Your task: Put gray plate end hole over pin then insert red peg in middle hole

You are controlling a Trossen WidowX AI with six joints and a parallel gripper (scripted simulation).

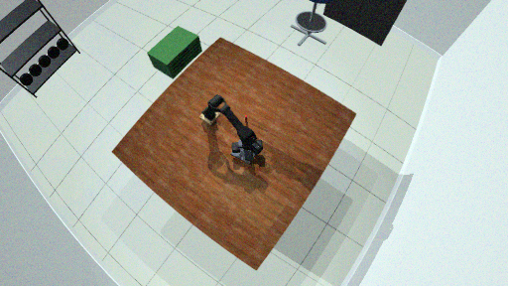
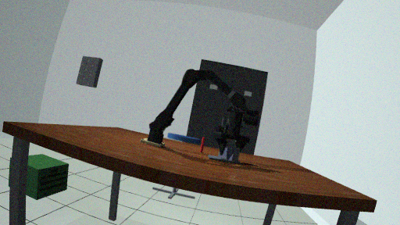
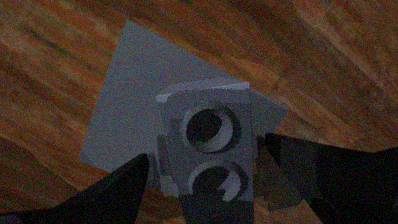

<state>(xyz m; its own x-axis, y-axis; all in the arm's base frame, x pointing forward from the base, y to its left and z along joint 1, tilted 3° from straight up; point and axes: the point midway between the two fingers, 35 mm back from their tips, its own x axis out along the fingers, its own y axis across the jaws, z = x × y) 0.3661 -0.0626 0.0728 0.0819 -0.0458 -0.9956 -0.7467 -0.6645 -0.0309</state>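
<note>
Step in hand: you are releasing the gray plate (image 3: 210, 137) onto the base (image 3: 135, 110); judge this as the close of the first part of the task.
Tool: your gripper (image 3: 210, 172) stands spread wide with nothing clamped; the dark fingers sit off to either side of the plate in the wrist view.
Plate: it lies over the base with two round holes showing toward the camera. From the exterior view it looks propped up rather than flat (image 2: 230, 153); you cannot tell whether an end hole is truly over the pin.
Peg: the red peg (image 2: 201, 144) stands upright on the table (image 2: 117, 156), near the base but apart from it.
Do it well: rise straight up so a finger does not drag the plate sideways. Before you go for the peg, check from the side that the plate has settled flat.
Risk: a tilted plate would leave the middle hole off vertical, and the peg would likely jam.
Next call: if it sits askew, nudge it down first.
</note>
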